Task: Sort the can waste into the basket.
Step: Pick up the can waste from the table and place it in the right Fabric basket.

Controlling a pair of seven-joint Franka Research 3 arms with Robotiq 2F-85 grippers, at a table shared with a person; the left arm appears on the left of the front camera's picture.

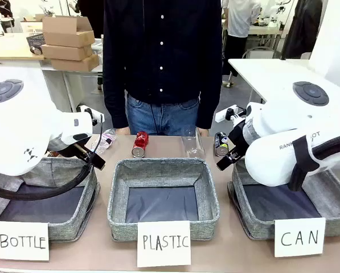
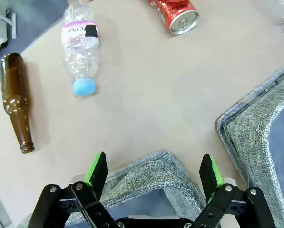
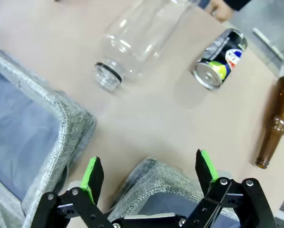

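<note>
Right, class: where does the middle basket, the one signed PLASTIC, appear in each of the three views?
Front view: the PLASTIC basket sits at the centre, behind its sign.
Left wrist view: the PLASTIC basket comes in at the right edge, one corner showing.
Right wrist view: the PLASTIC basket takes the left side, its corner towards the middle.
Shared landmark: the clear capless bottle lying past the basket's far rim, also in the front view.

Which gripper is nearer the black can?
Right. The right gripper hangs over the far rim of the CAN basket, the black can just beyond it; the left gripper is over the BOTTLE basket, much farther off.
</note>
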